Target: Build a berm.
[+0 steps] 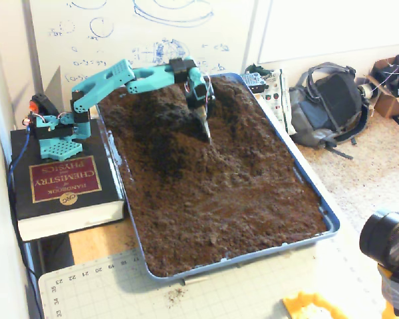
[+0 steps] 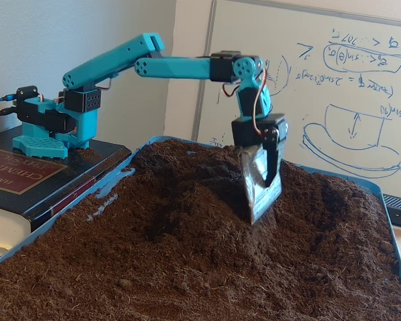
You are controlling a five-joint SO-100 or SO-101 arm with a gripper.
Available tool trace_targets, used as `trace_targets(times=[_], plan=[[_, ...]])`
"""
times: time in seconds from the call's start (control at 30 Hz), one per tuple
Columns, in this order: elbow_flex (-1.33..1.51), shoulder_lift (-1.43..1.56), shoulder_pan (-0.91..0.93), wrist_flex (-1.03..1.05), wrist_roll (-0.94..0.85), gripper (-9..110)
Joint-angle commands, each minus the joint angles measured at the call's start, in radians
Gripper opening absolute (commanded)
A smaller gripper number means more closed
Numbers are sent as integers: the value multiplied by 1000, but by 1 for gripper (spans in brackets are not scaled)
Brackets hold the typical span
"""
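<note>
A blue tray (image 1: 247,258) is filled with dark brown crumbly soil. The berm (image 1: 243,109) is a raised mound across the far part of the tray, sloping down to flatter soil near the front. In another fixed view it runs to the right behind the arm (image 2: 321,194). My teal gripper (image 1: 206,133) points straight down, its silvery blade-like tip (image 2: 259,210) at the surface of the mound's near slope. The jaws look pressed together with nothing between them.
The arm's base (image 1: 56,129) stands on a thick black book (image 1: 63,179) left of the tray. A grey backpack (image 1: 329,106) and circuit boards lie right of the tray. A cutting mat (image 1: 106,292) lies in front, and a camera (image 1: 386,239) stands at the front right.
</note>
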Motion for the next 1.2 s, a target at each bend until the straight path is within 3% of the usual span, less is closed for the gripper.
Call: trace_targets(times=[0.0,0.33,0.53,0.77,1.17], plan=[[-40,160,-3,-103,114,1],[-37,-104,-78,-721,149,0],[-18,-284,-101,-808,121,0],[-15,-339,-121,-744,-12,0],[-17,-132,-127,-100,-25,0]])
